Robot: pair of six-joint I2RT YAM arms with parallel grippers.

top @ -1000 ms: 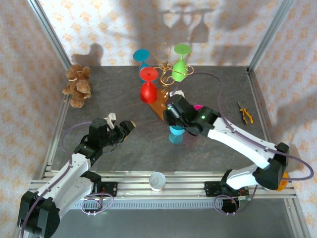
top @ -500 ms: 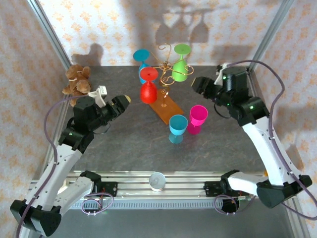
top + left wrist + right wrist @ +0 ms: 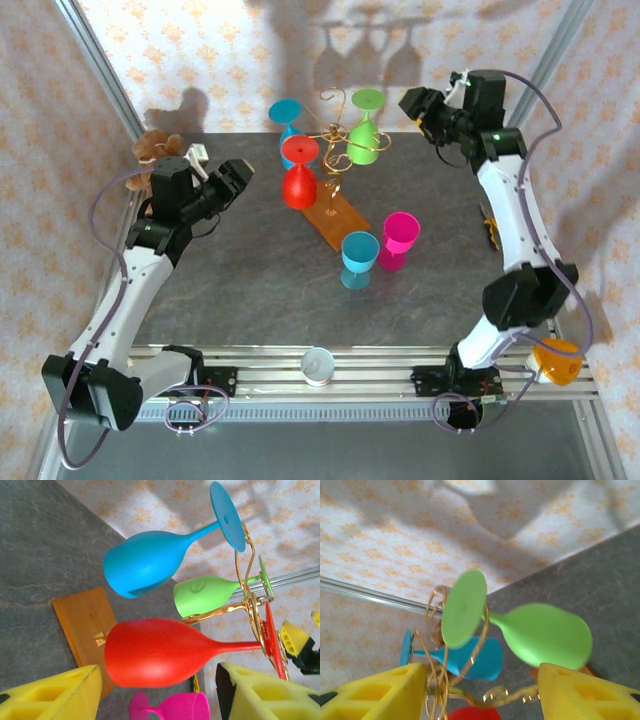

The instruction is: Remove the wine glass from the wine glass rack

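Now the left gripper [image 3: 236,178] is hovering released near the red glass [image 3: 298,188] on the wine glass rack [image 3: 341,223]; the right gripper [image 3: 413,106], released too, is facing the green glass [image 3: 362,148].

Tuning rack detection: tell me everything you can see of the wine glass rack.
The wine glass rack is a thin gold wire stand: an upright central post topped by curled spiral arms, on a flat brown rectangular base that looks wooden. It stands at the back middle of the grey table, its base lying at an angle. Three glasses hang bowl-down from its arms by their feet: red glass, blue glass, green glass.
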